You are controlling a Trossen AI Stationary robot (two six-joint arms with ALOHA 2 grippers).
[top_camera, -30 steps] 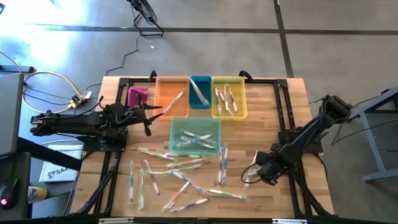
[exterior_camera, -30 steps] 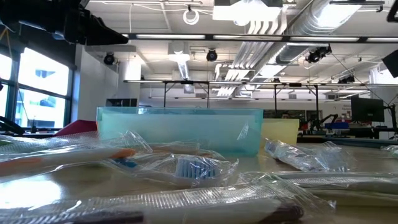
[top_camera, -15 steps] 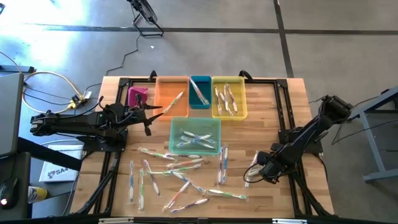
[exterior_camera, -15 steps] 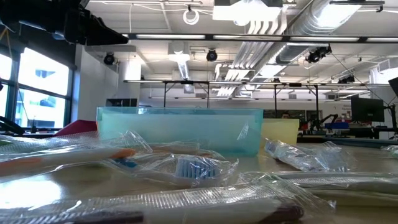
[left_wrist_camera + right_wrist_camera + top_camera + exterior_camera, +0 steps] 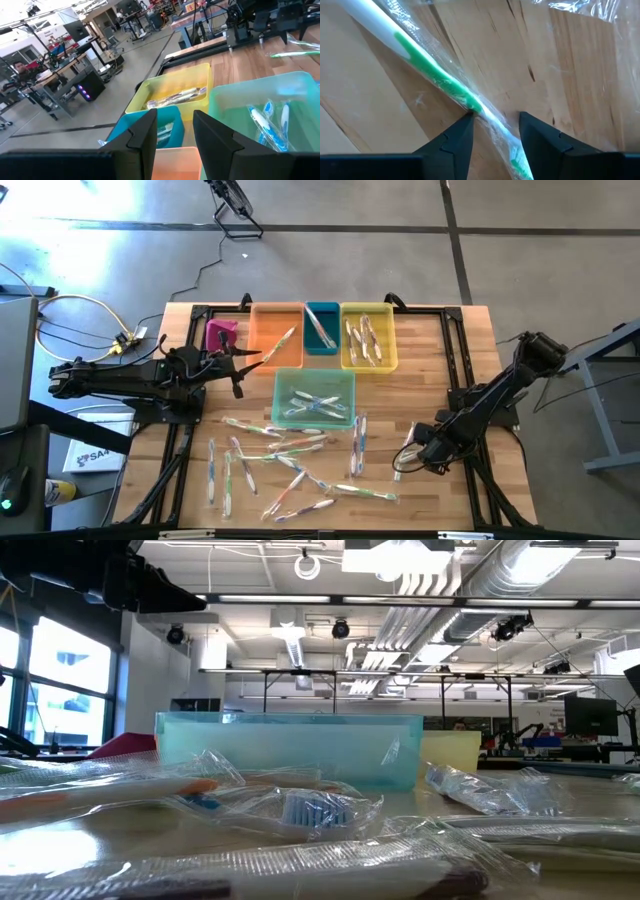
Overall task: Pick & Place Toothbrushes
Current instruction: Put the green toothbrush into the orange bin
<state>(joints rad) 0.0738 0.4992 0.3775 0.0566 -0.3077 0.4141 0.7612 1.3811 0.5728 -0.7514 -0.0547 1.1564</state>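
Note:
Several wrapped toothbrushes (image 5: 290,465) lie loose on the near half of the wooden table; others rest inside the orange bin (image 5: 277,336), blue bin (image 5: 321,328), yellow bin (image 5: 368,337) and pale teal bin (image 5: 314,398). My right gripper (image 5: 403,462) is low over a green-accented toothbrush (image 5: 427,67) near the table's right side. It is open, with one finger on either side of the handle (image 5: 495,120). My left gripper (image 5: 243,363) hovers open and holding nothing beside the orange bin, facing the bins (image 5: 175,125). My right gripper straddles the green toothbrush's clear-wrapped handle (image 5: 487,117) from above, fingers across it, while it lies flat on the table. One fingertip (image 5: 465,125) stands right at the wrapper; I cannot tell whether it touches.
A pink bin (image 5: 221,335) sits left of the orange one, by the left gripper. In the low view, crinkled wrappers (image 5: 300,810) fill the foreground before the teal bin (image 5: 290,745). A black frame (image 5: 455,395) runs along the table's sides.
My right arm has sunk slightly toward the table over the green toothbrush. The left arm and the toothbrushes have kept still.

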